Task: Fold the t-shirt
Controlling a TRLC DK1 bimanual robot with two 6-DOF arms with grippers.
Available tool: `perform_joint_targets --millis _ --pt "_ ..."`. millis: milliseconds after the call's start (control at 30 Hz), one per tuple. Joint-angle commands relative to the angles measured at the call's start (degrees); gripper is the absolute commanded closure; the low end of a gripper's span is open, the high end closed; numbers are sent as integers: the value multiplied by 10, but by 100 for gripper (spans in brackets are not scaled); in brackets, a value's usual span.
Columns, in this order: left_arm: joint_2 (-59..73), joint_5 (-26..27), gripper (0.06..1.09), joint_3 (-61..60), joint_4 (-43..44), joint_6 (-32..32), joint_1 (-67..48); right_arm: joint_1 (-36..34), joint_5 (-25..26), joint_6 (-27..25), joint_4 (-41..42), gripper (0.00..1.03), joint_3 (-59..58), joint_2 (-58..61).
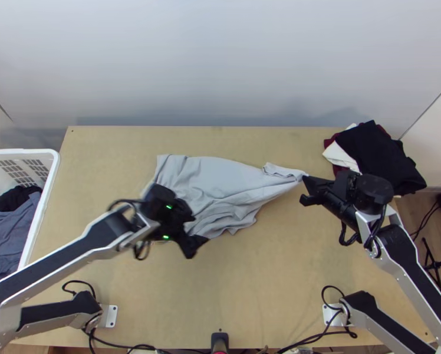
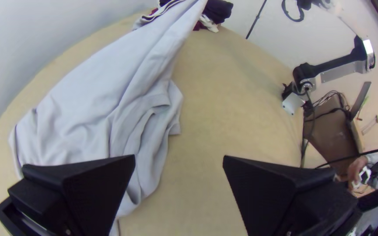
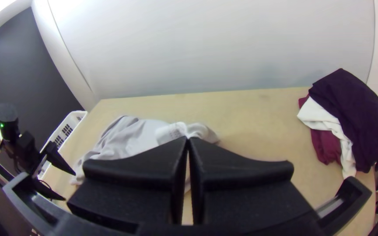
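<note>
Grey t-shirt (image 1: 220, 180) rumpled across the surface (image 1: 267, 289); right claw (image 1: 308, 179) clamped on the t-shirt's right end; left claw (image 1: 198, 231) spread apart, at the t-shirt's near side; clothes heap (image 1: 375, 154) right of the t-shirt.

The light grey t-shirt (image 1: 220, 177) lay unfolded but rumpled across the far middle of the surface (image 1: 267, 283), broad at the left and narrowing toward the right. Its right tip was pinched in the right end effector (image 1: 305, 177) and drawn up off the surface, with creases fanning leftward from that point. A small flap stood out along the far side near the held tip. Toward the near side, the cloth bunched into loose, overlapping folds; its near left part was partly hidden from above.
</note>
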Motion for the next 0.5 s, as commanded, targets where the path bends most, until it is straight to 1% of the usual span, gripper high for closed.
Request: perform_joint_targets --millis 0,33,100,133,200,267,367,467 --pt "81 -92 11 -19 166 -19 -105 5 7 11 -15 100 -14 -24" --pt "96 -96 11 -18 178 -18 -118 7 8 12 -18 100 -14 -26" --pt "133 -122 11 -20 218 -8 -143 8 11 14 -20 100 -15 -30" --pt "149 -122 11 -19 226 -2 -152 10 13 15 -20 100 -14 -31" --pt "183 -142 11 -19 253 17 -168 10 14 19 -21 100 -12 -32" --pt "203 -153 11 -17 260 40 -184 9 14 19 -21 100 -9 -32" --pt "226 -165 11 -6 267 58 -196 7 15 19 -27 100 -1 -32" --pt "254 -192 11 -2 299 86 -197 6 15 20 -29 100 3 -31"
